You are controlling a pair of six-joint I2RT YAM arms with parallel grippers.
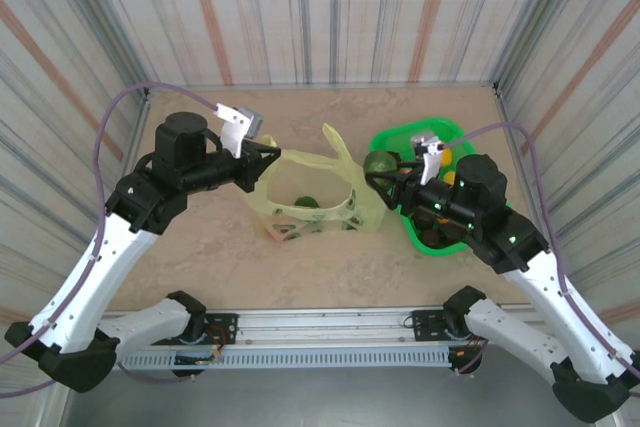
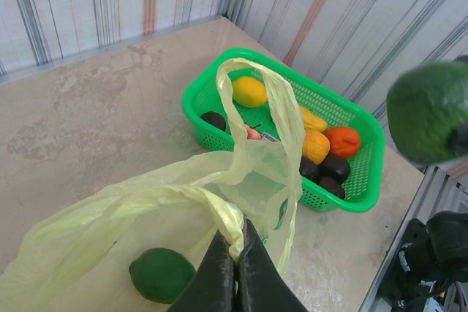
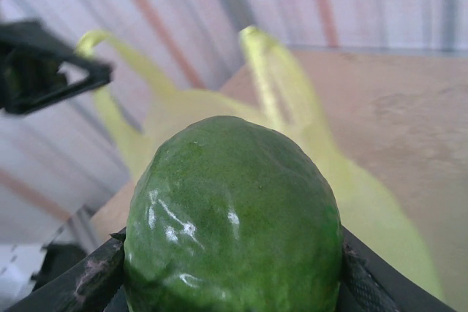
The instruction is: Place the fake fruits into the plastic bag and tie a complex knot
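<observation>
Green fruit (image 3: 230,217) was gripped by the right fingers (image 3: 91,275) beside the plastic bag (image 1: 300,209) on the counter (image 1: 200,267), pinched open by the left fingers (image 2: 219,272); release was best delayed until the mouth was underneath

1. Your left arm reaches forward and bends inward at the elbow, wrist pointing right.
2. Your left gripper (image 1: 270,154) has its jaws pressed together, pinching the plastic bag (image 2: 146,210) by a handle.
3. Your right arm angles inward, wrist pointing left.
4. Your right gripper (image 1: 380,171) clamps a green fruit (image 3: 232,210), one finger on each side.
</observation>
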